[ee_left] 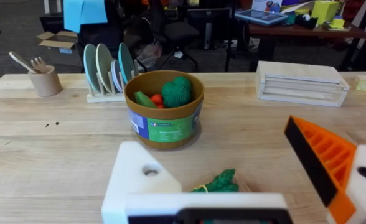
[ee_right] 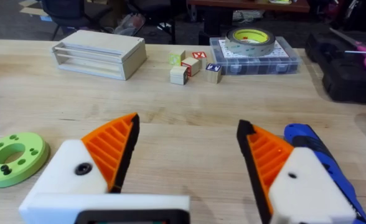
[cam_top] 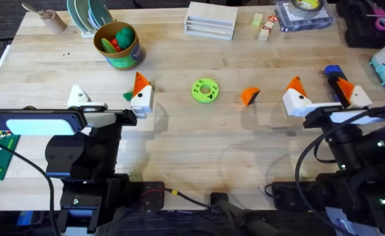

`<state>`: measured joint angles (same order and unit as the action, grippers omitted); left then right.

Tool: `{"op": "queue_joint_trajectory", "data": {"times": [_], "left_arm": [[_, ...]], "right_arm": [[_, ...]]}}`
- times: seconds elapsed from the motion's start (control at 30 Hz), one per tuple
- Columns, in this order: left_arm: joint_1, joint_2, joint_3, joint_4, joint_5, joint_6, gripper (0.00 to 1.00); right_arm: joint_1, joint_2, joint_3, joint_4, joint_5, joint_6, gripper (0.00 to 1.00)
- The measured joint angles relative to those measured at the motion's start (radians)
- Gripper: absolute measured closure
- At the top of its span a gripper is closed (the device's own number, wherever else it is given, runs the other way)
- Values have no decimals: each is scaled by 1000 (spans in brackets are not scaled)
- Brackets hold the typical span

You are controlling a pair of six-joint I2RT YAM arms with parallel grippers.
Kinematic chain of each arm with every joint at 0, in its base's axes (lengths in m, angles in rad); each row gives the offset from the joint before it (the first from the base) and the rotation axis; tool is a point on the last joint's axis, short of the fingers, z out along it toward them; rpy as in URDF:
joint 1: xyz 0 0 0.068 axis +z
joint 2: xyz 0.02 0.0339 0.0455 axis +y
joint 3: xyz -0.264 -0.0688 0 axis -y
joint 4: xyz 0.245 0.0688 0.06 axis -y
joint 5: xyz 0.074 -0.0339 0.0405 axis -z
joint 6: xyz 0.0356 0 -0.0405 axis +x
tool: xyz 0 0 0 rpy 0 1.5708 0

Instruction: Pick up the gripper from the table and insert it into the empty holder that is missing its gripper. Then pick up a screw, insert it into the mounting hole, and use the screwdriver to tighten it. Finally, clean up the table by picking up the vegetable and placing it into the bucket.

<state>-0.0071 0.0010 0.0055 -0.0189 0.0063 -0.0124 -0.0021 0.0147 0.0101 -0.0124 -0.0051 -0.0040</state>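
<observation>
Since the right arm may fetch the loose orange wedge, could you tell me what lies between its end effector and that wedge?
Bare tabletop in the overhead view: nothing sits between the orange wedge and the right end effector.

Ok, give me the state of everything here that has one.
gripper: loose on the table, not inserted
holder: empty, no screw in hole
screwdriver: lying on table, unheld
bucket: upright, toys inside
vegetable: on table, outside bucket
left gripper: open
right gripper: open
</observation>
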Motion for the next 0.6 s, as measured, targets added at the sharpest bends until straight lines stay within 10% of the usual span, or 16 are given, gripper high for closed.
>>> {"op": "queue_joint_trajectory", "data": {"times": [0.6], "left_arm": [[0, 0, 0, 0, 0, 0, 8]], "right_arm": [[2, 0, 2, -12, 0, 0, 11]]}}
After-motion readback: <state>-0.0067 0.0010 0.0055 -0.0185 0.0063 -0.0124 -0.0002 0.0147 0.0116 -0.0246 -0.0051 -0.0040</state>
